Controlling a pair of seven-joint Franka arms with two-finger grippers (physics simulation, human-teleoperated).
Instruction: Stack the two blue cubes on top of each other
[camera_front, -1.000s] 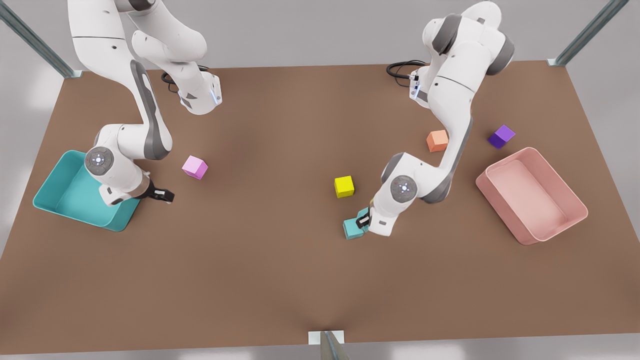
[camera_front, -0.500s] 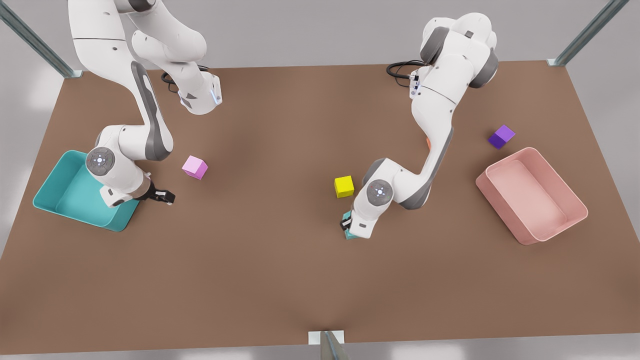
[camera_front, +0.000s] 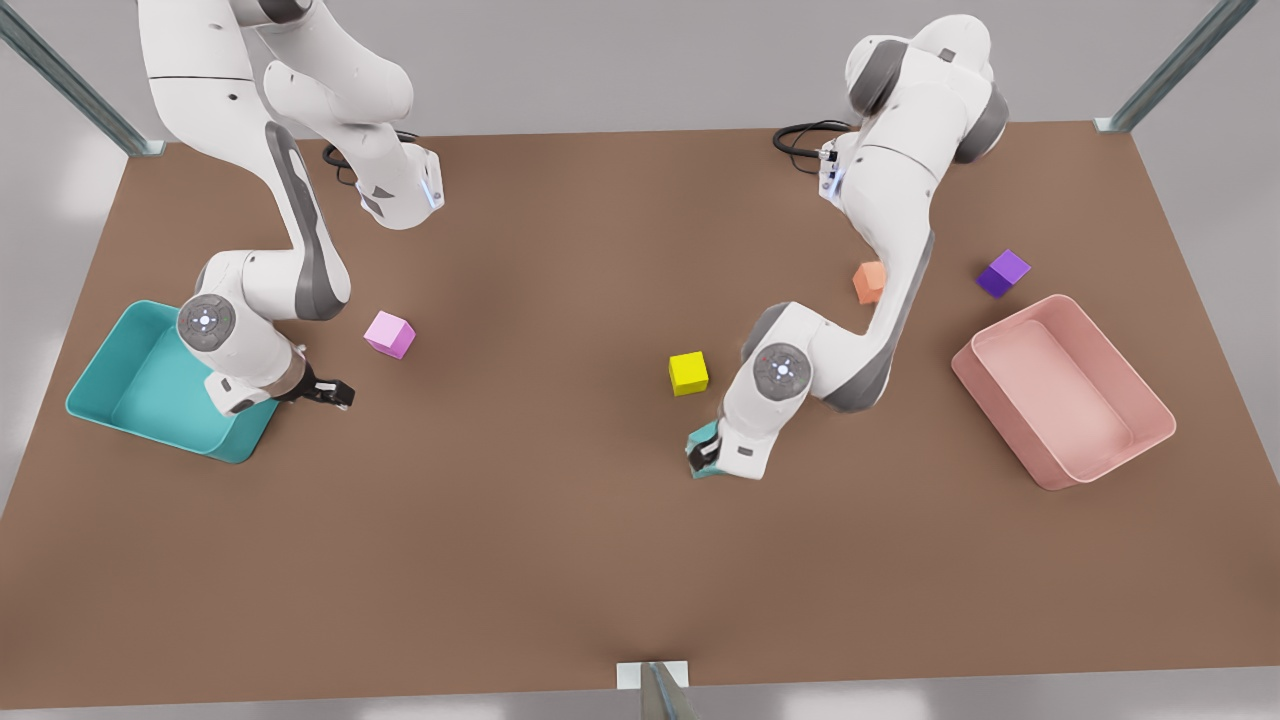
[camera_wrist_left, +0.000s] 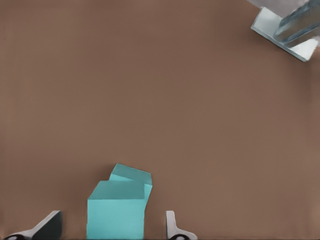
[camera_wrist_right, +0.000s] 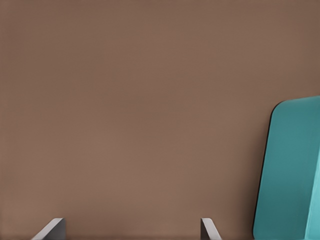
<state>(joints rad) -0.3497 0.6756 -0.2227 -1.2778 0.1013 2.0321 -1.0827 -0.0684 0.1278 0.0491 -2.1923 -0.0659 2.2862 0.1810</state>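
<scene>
So the two blue cubes are being seen stacked, more or less, in the left wrist view: one is sitting on top of the other, twisted a bit, so a corner of the lower one is poking out behind. Both are being framed between the left gripper's fingers, which are spread apart with a gap showing on either side of the upper cube, so nothing is being clamped. In the front view that gripper is being held right at the cubes, just below the yellow cube, toward the front view's right.

Progress, as a judgement: the stacking itself looks done, and what's probably left is backing the gripper away without nudging the top cube. The twist could make that a bit touchy.

The right gripper is being kept waiting beside the teal bin, fingers apart and holding nothing; in the front view it is sitting at the bin's edge.

The count on the table: two blue cubes, one yellow, one pink cube, one orange cube, one purple cube, one teal bin, one pink bin, two arms.
</scene>
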